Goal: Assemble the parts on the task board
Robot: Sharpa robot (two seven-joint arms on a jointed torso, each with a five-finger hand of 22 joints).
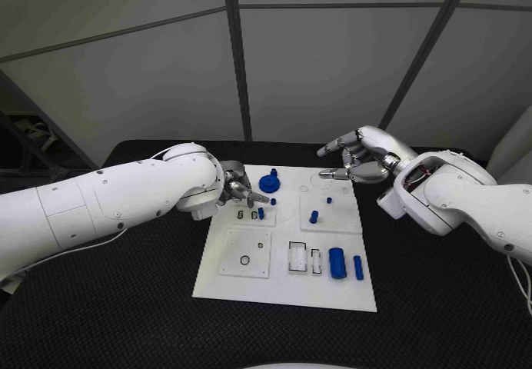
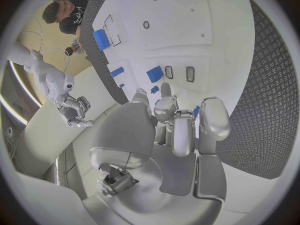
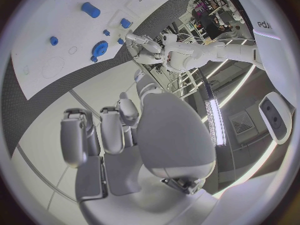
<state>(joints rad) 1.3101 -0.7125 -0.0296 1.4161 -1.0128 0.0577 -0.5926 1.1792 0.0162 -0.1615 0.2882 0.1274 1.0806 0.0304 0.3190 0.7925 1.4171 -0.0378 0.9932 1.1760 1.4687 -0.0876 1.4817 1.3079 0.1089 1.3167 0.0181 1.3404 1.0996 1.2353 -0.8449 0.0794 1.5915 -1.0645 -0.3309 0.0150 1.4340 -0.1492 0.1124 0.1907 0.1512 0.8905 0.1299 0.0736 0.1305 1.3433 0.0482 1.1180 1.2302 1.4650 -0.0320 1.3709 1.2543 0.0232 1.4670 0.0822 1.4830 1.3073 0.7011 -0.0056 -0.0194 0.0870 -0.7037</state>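
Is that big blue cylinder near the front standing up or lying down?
Lying down: the blue cylinder rests lengthwise on the task board.

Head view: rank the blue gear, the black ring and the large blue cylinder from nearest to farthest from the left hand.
1. Blue gear, just beside the left hand, far end.
2. Black ring, near-left panel.
3. Large blue cylinder, near-right side.

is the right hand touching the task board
Apart. In the head view the right hand hovers above the far edge of the task board, fingers curled, holding nothing.
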